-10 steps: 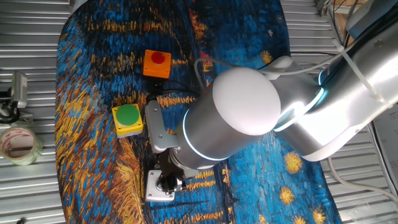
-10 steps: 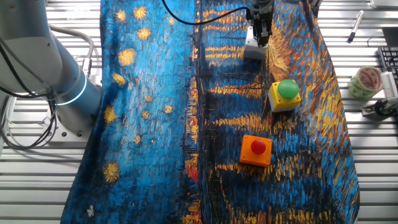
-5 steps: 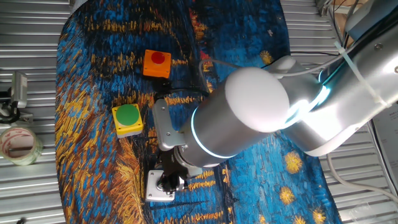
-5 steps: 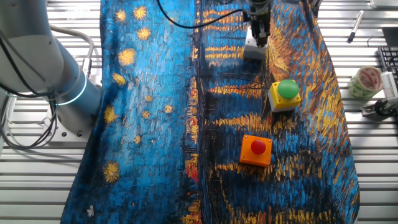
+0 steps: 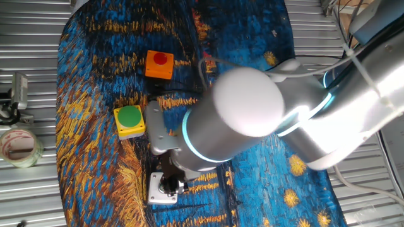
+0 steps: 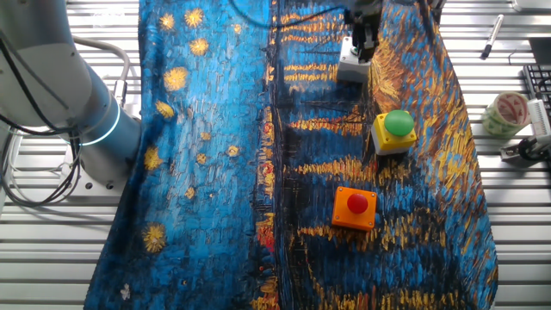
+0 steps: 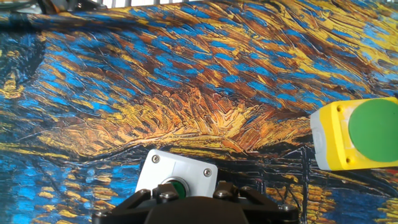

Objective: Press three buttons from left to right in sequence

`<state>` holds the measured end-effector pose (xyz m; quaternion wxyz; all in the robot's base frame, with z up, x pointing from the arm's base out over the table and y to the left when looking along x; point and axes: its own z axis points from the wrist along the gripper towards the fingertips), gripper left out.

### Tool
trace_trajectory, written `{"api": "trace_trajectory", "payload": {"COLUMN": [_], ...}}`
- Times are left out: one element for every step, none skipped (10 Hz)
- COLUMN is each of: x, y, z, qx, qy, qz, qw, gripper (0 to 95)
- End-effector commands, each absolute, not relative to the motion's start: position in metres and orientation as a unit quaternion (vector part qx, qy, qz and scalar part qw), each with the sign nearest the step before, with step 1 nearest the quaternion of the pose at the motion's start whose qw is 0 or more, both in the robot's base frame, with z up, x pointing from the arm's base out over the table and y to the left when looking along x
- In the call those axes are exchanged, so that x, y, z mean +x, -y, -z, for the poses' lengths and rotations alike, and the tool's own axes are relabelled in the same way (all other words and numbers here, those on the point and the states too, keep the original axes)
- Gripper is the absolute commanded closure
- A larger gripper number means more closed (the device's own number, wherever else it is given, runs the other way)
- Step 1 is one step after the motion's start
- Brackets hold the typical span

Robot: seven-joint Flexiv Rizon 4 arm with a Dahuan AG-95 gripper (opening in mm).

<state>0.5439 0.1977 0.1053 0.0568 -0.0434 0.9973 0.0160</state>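
Observation:
Three button boxes lie on a blue and gold painted cloth (image 5: 95, 57). The orange box with a red button (image 5: 159, 64) also shows in the other fixed view (image 6: 355, 207). The yellow box with a large green button (image 5: 129, 121) shows there too (image 6: 393, 131) and at the right of the hand view (image 7: 354, 134). My gripper (image 5: 168, 184) stands right over the white box (image 5: 154, 189), and touches or nearly touches its top in the other fixed view (image 6: 362, 41). The hand view shows the white box (image 7: 177, 167) and its small green button (image 7: 176, 185) partly hidden under my hand. A fingertip gap shows.
A tape roll (image 5: 19, 146) and a grey metal part (image 5: 17, 93) lie on the slatted table left of the cloth. A pen (image 6: 491, 36) lies past the cloth's far edge. My arm's bulky elbow (image 5: 246, 120) hangs over the cloth's middle. A black cable (image 5: 183, 94) runs between the boxes.
My arm's elbow swung slightly right, then back left. The gripper stayed over the white box and the boxes have not moved.

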Motion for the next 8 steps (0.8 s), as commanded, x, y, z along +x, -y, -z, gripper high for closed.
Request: {"api": "trace_trajectory", "payload": {"x": [0.544,0.544,0.544,0.544,0.543,0.541,0.54,0.537], "y": [-0.198,-0.198,-0.198,-0.198,-0.199,-0.201,-0.201,-0.203], "z": [-0.104,-0.107,-0.11,-0.115,-0.125,-0.136,-0.139,-0.149], "qx": [-0.043,-0.044,-0.044,-0.045,-0.043,-0.04,-0.039,-0.035], "qy": [-0.997,-0.997,-0.998,-0.998,-0.998,-0.998,-0.998,-0.998], "qz": [-0.017,-0.018,-0.019,-0.02,-0.023,-0.025,-0.027,-0.033], "qw": [0.056,0.055,0.051,0.048,0.043,0.038,0.037,0.03], "gripper": [57.0,57.0,57.0,57.0,57.0,57.0,57.0,57.0]}}
